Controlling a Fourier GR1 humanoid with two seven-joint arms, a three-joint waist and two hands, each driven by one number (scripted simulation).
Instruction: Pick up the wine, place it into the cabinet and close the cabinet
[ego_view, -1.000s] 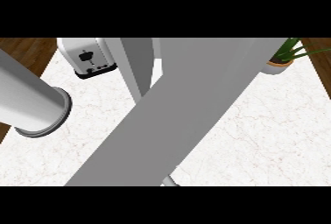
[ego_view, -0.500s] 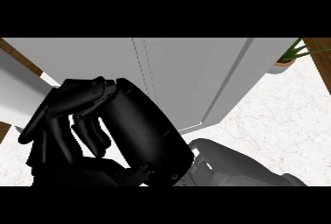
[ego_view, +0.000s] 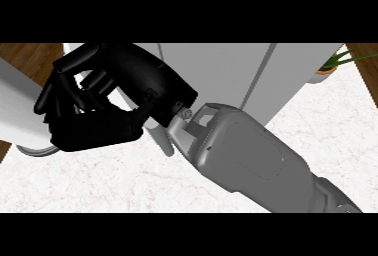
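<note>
My right hand (ego_view: 103, 107) sits at the upper left of the head view, its grey forearm (ego_view: 251, 160) running in from the lower right. The black fingers are curled, and nothing shows between them. The hand lies in front of the left part of the grey cabinet (ego_view: 236, 70), whose door panels (ego_view: 295, 75) look flat and shut, with a thin seam between them. No wine bottle is visible anywhere. My left hand does not show.
The cabinet stands on a white marble counter (ego_view: 111, 185). A pale cylinder (ego_view: 18, 117) lies at the left edge, partly behind the hand. A potted plant (ego_view: 336, 62) stands at the back right. Brown wood (ego_view: 29, 52) shows past the counter's edges.
One second ago a grey door panel swung across the view. The right hand then came in large at the lower left, and now sits higher and farther off against the cabinet front.
</note>
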